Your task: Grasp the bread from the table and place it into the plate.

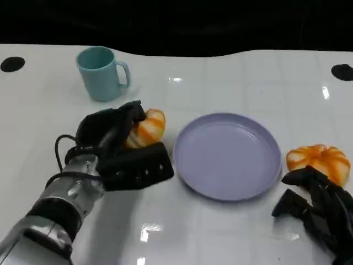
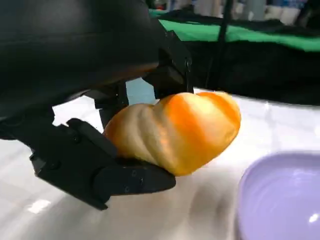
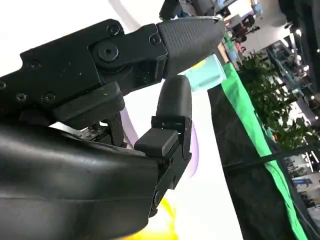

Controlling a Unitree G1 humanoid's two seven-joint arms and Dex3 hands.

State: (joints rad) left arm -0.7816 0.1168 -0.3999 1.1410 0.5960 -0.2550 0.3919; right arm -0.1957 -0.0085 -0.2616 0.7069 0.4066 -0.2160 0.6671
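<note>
White and glossy, the desk (image 1: 220, 232) runs back to a dark backdrop and carries everything else. Next in size is the lilac plate (image 1: 229, 155), bare inside and lying between the two hands, so whichever hand carries bread has only a short way to go. The left hand (image 1: 118, 152) is held low over the desk with its silver forearm angled in from the near corner; its fingers (image 2: 125, 177) are closed around one bread roll (image 2: 175, 130), one below and others above, the roll sticking out past the fingertips towards the plate. That hold looks firm enough to lift, and the roll seems already clear of the desk. The right hand (image 1: 317, 212) rests with its fingers spread apart, holding nothing, and a second orange roll (image 1: 320, 161) sits just beyond its fingertips. A teal mug (image 1: 102, 73) stands well beyond the left fingers, out of the way.
</note>
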